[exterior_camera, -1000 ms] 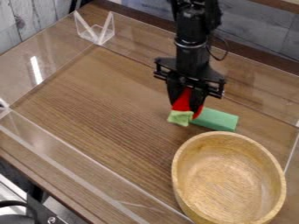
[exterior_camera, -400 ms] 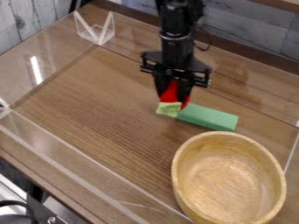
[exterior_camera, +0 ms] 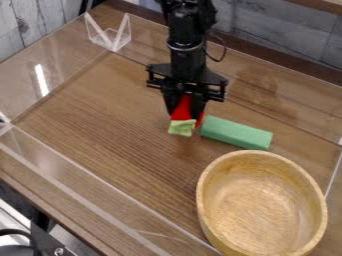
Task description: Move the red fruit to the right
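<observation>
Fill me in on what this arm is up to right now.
The arm's gripper points straight down and is closed on the red fruit, holding it low over the wooden table, with the fruit's green cap at the bottom. Over the last second it has carried the fruit toward the left of the picture, away from the green block, which now lies clear beside it. The wooden bowl sits untouched at the front right.

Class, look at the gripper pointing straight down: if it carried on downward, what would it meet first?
The gripper is shut on the red fruit, whose green cap hangs lowest. Straight below lies bare wooden table, so the fruit would probably touch that first; the gap is unclear.
</observation>
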You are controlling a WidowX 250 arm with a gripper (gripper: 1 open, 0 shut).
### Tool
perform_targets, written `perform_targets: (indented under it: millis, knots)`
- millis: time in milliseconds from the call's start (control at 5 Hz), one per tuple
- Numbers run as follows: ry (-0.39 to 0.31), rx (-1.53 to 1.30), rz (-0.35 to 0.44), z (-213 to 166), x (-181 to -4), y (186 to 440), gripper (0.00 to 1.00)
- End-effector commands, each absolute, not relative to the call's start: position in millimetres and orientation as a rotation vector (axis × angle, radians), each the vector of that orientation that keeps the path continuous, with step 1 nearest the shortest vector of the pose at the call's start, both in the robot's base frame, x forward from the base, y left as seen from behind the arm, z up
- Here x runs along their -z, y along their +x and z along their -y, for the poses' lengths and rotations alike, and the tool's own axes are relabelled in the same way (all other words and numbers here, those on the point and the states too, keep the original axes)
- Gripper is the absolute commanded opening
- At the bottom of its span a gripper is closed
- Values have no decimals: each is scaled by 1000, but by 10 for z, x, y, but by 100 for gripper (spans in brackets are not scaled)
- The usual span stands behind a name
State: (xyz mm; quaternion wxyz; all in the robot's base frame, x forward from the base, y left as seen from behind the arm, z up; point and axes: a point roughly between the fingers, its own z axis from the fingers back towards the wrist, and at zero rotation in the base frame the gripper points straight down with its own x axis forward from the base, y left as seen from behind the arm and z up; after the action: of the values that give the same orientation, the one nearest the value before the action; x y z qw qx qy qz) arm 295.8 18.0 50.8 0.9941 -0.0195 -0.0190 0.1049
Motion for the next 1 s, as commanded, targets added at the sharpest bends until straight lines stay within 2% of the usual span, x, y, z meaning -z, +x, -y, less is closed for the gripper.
perform_targets:
  millis: [0, 200, 600, 800]
  knots:
    - [-37, -198, 60, -93, -662, 3077, 0]
    - [-38, -176, 53, 30, -727, 3154, 0]
    - [-34, -209, 32, -46, -477, 3110, 0]
    - [-37, -174, 25, -44, -473, 3141, 0]
